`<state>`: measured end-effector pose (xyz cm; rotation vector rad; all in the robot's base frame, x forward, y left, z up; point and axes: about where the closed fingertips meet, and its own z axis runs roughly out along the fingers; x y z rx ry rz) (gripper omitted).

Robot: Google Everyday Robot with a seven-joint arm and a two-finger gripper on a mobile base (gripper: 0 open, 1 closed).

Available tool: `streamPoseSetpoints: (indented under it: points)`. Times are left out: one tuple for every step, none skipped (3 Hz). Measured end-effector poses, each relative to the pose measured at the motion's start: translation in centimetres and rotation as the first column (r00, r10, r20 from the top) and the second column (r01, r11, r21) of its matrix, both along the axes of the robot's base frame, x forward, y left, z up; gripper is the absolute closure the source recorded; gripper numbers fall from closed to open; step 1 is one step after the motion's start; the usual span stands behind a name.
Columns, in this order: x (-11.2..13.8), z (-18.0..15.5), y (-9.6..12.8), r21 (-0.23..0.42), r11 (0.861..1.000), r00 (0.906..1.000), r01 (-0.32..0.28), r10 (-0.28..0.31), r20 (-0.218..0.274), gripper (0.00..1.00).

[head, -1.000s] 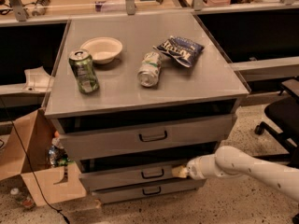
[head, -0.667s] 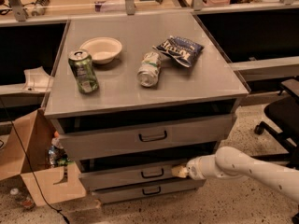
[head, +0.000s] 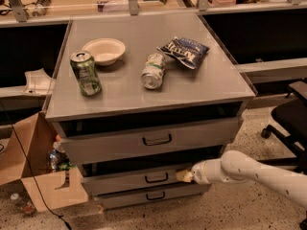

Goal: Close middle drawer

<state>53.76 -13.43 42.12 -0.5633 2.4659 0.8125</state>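
Below the counter [head: 206, 87] front edge: middle drawer [head: 129, 180], second of three, under the taller top drawer [head: 120, 145] and above the bottom drawer [head: 134, 198]. Sticking out only a little, front close to flush with the bottom one, dark gap showing above it. Judged mostly closed, with a last bit of push left. Cannot confirm fully seated.

Gripper [head: 185, 176] low under the front right corner, at the right end of the middle drawer's front, right of the bar handle [head: 157, 178]. Touching or just about touching. Holding nothing as far as visible; how far open, cannot tell. Arm reaching in from the right, near the floor.

On the counter:
- bowl [head: 104, 50] toward the back left corner
- green can [head: 86, 73] upright near the left edge
- second can [head: 153, 71] on its side mid-counter
- chip bag [head: 183, 51] just beside it, toward the back right

None in the drawer's path.

Off the left edge: open cardboard box [head: 33, 176] on the floor with junk inside, cable [head: 29, 171] across it, beside the cabinet and not in front of the drawers. Off the right edge: chair [head: 290, 119], near the arm but apart. Also slightly out, by the look: top drawer, not in the way. Nothing seen blocking the push.
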Motion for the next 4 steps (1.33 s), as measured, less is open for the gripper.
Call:
streamPoseSetpoints:
  points:
    - [-0.4, 0.0, -0.1, 0.002, 1.000, 1.0000, 0.000, 0.000, 0.003, 1.00]
    - [-0.6, 0.1, 1.0, 0.019, 1.000, 0.9997, -0.015, 0.015, 0.018, 1.00]
    - [-0.2, 0.0, 1.0, 0.025, 1.000, 0.9996, -0.003, 0.003, 0.027, 1.00]
    - [-0.4, 0.0, 1.0, 0.027, 1.000, 0.9996, 0.000, -0.001, 0.030, 1.00]
